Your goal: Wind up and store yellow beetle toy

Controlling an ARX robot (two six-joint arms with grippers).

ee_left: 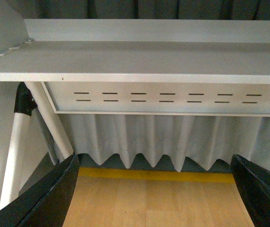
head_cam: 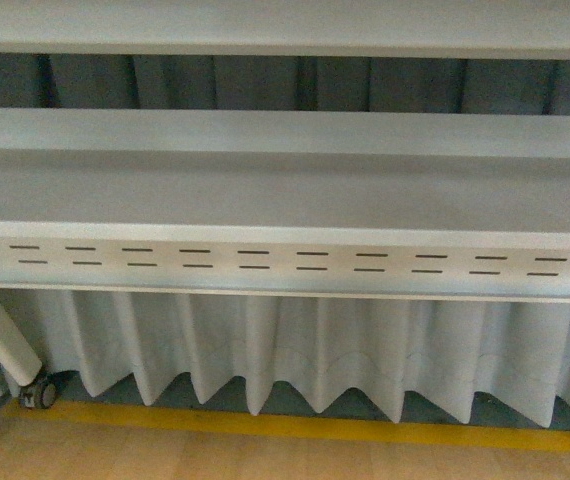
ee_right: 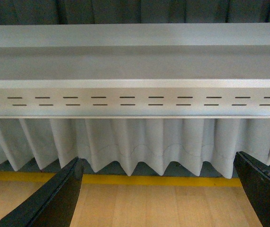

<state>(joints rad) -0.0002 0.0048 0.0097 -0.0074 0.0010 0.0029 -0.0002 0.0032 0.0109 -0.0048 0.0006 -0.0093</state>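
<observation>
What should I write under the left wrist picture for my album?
Open black left gripper facing a grey metal shelf, pleated white curtain and yellow floor stripe; no toy visible.

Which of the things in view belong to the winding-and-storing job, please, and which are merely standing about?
Job:
- left gripper, open, empty
- right gripper, open, empty
- the toy itself is in no view

Standing about:
- shelf
- curtain
- yellow floor line
- caster
</observation>
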